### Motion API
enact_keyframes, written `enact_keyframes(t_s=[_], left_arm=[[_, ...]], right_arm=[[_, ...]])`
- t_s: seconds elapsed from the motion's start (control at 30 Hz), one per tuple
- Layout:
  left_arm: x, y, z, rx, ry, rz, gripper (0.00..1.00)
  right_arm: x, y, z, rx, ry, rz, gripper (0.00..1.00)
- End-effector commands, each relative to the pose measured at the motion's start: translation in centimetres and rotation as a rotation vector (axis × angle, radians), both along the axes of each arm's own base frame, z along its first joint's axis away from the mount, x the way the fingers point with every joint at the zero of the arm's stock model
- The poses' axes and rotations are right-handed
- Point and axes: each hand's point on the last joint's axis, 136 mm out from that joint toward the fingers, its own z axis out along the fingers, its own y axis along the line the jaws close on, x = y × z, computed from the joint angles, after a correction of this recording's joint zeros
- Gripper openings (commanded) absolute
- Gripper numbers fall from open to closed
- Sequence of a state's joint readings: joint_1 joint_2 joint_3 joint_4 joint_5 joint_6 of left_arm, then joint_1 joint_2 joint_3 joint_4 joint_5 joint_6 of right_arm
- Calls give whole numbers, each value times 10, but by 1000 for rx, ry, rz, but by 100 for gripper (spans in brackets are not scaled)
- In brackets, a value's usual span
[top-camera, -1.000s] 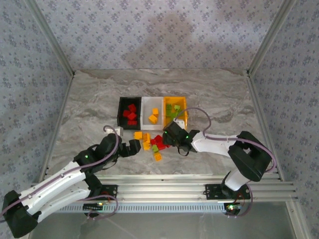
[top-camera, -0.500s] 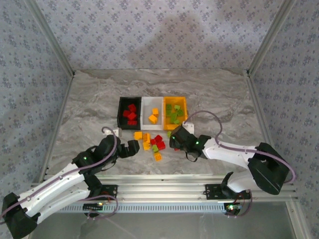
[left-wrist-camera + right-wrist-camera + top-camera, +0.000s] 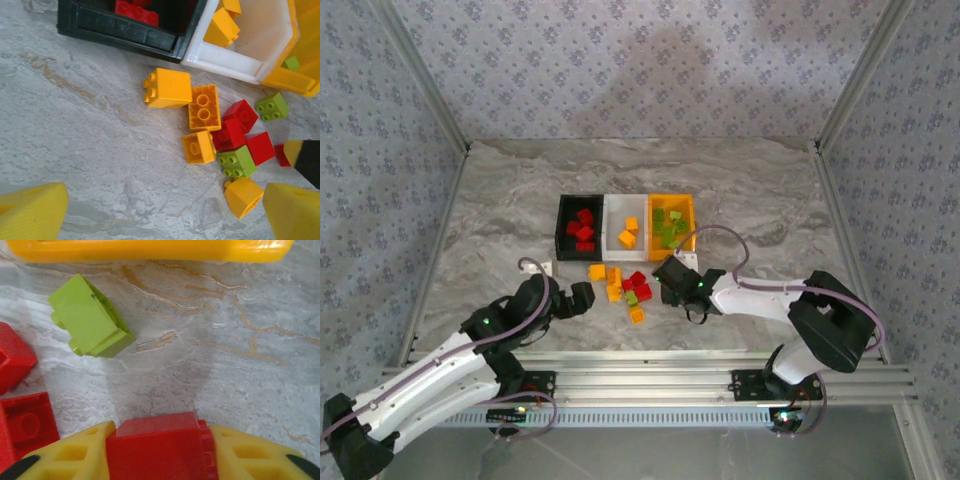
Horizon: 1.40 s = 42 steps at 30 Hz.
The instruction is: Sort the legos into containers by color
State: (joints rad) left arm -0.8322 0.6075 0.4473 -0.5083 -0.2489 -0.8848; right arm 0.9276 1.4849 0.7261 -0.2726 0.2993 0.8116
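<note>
The small red plastic brick (image 3: 160, 442) sits tight between the right jaws. They are closed on it, with a yellow pad (image 3: 245, 452) on each side. The brick is low over the grey marble tabletop (image 3: 210, 365). It is at 6 o'clock from the orange-yellow plastic bin (image 3: 672, 197), at the 3 o'clock edge of the loose pile of red, orange and green bricks (image 3: 620, 285). I cannot tell if it touches the tabletop.

In the right wrist view its long side runs across, from 9 o'clock to 3 o'clock, pad to pad. I cannot tell which way its bumps face.

What could go wrong? Red bricks go in the black plastic bin (image 3: 560, 228), at the 9 o'clock end of the row, past the white plastic bin (image 3: 612, 212). That trip passes one wrong bin. If the pads pinch only a thin bit of the brick, it may twist, slip out and land in the wrong one. Another red brick (image 3: 25, 425) lies close at 9 o'clock and a light green brick (image 3: 90, 320) at 11 o'clock, so a crooked lift may knock them. The left jaws are spread wide and hold nothing, at the 9 o'clock side of the pile. The way to the black bin goes near them, so the arms may bump.
</note>
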Motion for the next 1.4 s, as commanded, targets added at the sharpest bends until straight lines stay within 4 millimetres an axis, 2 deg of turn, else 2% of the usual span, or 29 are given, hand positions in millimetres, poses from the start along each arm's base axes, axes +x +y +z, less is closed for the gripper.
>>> enact_keyframes(t_s=[0.0, 0.07, 0.2, 0.23, 0.33, 0.43, 0.53, 0.63, 0.77, 0.83, 0.9, 1.0, 1.1, 1.23, 1.3, 1.37], left_arm=[[-3, 15, -8, 41, 9, 43, 100], [-6, 20, -10, 48, 14, 55, 100], [-10, 26, -15, 38, 10, 69, 99], [-11, 26, -16, 31, 10, 68, 100], [-14, 28, -18, 12, 10, 71, 99], [-15, 27, -19, 12, 20, 63, 100], [-17, 26, -22, 7, 30, 57, 100], [-17, 24, -24, -1, 35, 57, 99], [-16, 20, -23, -25, 31, 51, 99], [-15, 18, -23, -31, 28, 46, 100], [-14, 17, -22, -24, 24, 42, 100], [-11, 14, -22, -5, 26, 32, 99], [-7, 7, -19, -7, 27, 17, 100], [2, -15, -9, -11, 23, -48, 99], [9, -29, -4, -14, 8, -86, 99], [17, -45, -1, -19, -4, -129, 95]], right_arm=[[5, 18, 39, 22, -71, 75, 37], [8, 36, 62, 52, -105, 125, 35], [23, 91, 106, 142, -164, 236, 35], [27, 101, 110, 159, -163, 244, 35], [48, 154, 137, 201, -212, 354, 35], [74, 194, 137, 233, -212, 409, 35], [102, 224, 132, 252, -212, 433, 36], [128, 242, 127, 252, -226, 431, 37], [153, 252, 116, 229, -225, 407, 43], [161, 257, 121, 242, -245, 410, 54], [165, 261, 134, 260, -278, 419, 67], [168, 259, 161, 276, -336, 416, 74], [163, 246, 186, 287, -382, 399, 76], [143, 211, 207, 329, -426, 332, 77], [130, 188, 207, 348, -429, 288, 77], [114, 162, 199, 346, -415, 248, 78]])
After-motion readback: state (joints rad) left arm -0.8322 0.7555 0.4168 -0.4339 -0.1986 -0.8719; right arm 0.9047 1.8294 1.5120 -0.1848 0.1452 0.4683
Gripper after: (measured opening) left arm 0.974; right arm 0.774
